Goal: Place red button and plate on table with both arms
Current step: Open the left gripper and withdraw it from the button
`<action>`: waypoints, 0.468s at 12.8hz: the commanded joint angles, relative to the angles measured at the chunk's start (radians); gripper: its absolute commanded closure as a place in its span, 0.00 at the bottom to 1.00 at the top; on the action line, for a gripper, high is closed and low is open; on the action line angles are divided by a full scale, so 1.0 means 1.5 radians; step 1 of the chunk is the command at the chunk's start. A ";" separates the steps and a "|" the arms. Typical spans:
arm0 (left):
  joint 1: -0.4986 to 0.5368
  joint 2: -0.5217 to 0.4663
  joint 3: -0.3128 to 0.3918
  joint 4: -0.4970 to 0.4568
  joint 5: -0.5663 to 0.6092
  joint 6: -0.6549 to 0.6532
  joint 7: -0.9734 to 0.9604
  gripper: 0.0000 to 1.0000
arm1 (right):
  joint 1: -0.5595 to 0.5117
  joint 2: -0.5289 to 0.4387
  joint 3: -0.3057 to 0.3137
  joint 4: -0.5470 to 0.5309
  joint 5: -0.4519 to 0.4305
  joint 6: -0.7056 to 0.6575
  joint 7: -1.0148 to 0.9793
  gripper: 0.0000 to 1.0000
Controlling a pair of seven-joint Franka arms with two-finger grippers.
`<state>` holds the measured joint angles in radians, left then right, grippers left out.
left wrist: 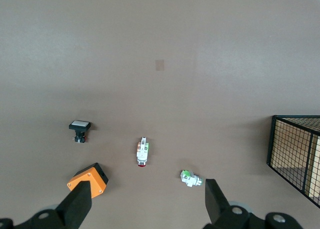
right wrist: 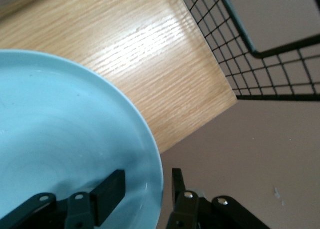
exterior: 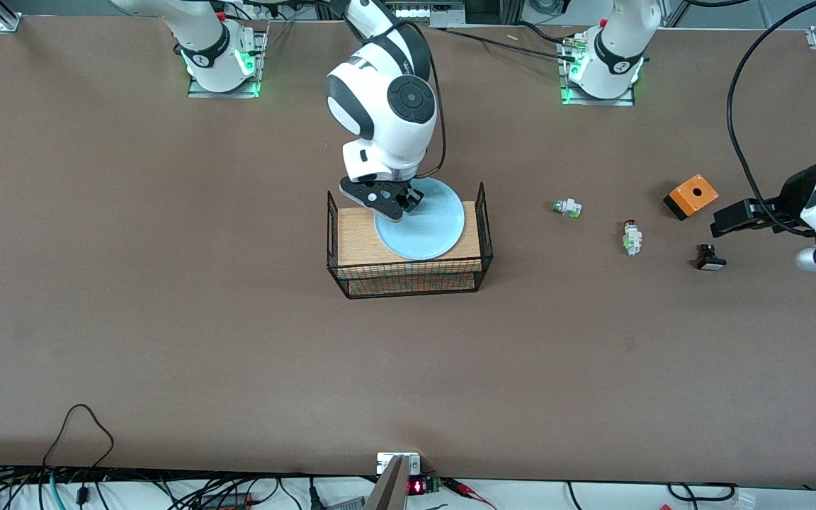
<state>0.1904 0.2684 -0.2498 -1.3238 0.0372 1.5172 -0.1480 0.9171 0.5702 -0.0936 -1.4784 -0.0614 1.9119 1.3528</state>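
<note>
The pale blue plate (exterior: 426, 223) lies on the wood-topped wire rack (exterior: 358, 244), and its edge sticks out past the rack's top. My right gripper (exterior: 397, 205) is closing and straddles the plate's rim (right wrist: 159, 164): one finger (right wrist: 107, 191) is over the plate, the other sits outside the rim. The red button (exterior: 632, 236) lies on its side on the brown table (exterior: 167, 319); it also shows in the left wrist view (left wrist: 142, 151). My left gripper (exterior: 723, 221) is open and empty, up in the air over the table at the left arm's end (left wrist: 147, 204).
A green-capped switch (exterior: 567, 207) lies between the rack and the red button. An orange box (exterior: 691, 196) and a black switch with a white face (exterior: 710, 258) lie toward the left arm's end. The rack has raised wire sides (exterior: 482, 212).
</note>
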 commanded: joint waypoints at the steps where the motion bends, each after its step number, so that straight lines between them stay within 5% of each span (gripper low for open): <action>1: 0.010 -0.012 -0.005 0.010 -0.008 -0.004 0.003 0.00 | 0.006 0.009 -0.001 0.014 0.002 -0.008 0.015 0.90; 2: 0.011 -0.014 -0.005 0.009 -0.009 -0.007 0.003 0.00 | 0.007 0.006 -0.001 0.014 0.007 -0.008 0.016 1.00; 6: 0.009 -0.028 0.001 -0.005 -0.009 0.010 0.019 0.00 | -0.005 -0.021 -0.003 0.014 0.036 -0.026 0.015 1.00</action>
<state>0.1949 0.2494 -0.2509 -1.3150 0.0371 1.5176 -0.1465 0.9197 0.5619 -0.0957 -1.4669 -0.0454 1.9053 1.3592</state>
